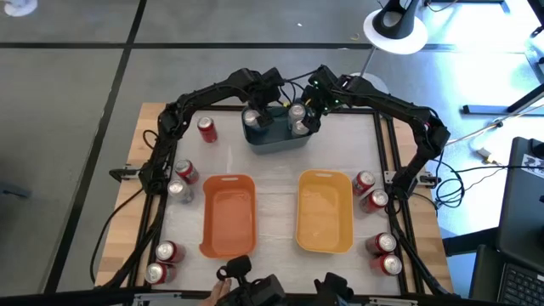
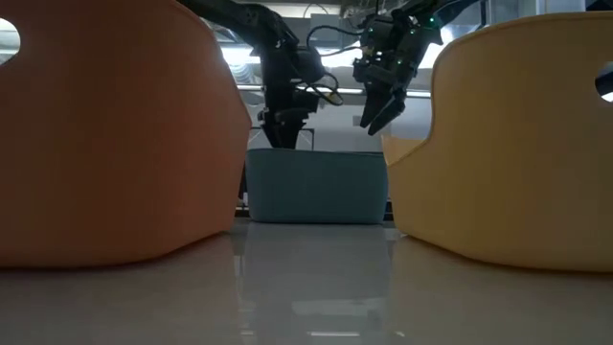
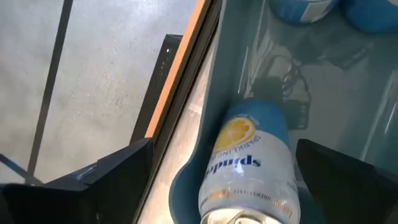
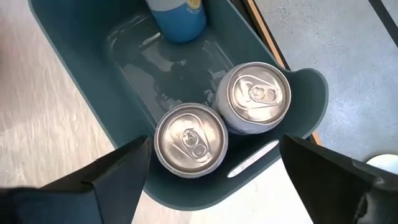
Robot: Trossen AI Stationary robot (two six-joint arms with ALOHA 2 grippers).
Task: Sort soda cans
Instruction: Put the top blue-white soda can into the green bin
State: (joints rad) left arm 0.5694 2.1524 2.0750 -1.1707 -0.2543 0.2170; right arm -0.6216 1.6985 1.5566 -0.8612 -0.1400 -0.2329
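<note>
A grey-blue bin stands at the table's far middle. At its left end stands a light-blue can with a lemon label and a silver top. My left gripper is open and low over this can, a finger on either side of it with gaps showing; it also shows in the high view. Two silver-topped cans stand side by side at the bin's right end. My right gripper is open above them, clear of the bin's rim.
An orange bin and a yellow bin stand side by side at the near middle. Loose cans stand along the left side and the right side. Bare table lies between the bins.
</note>
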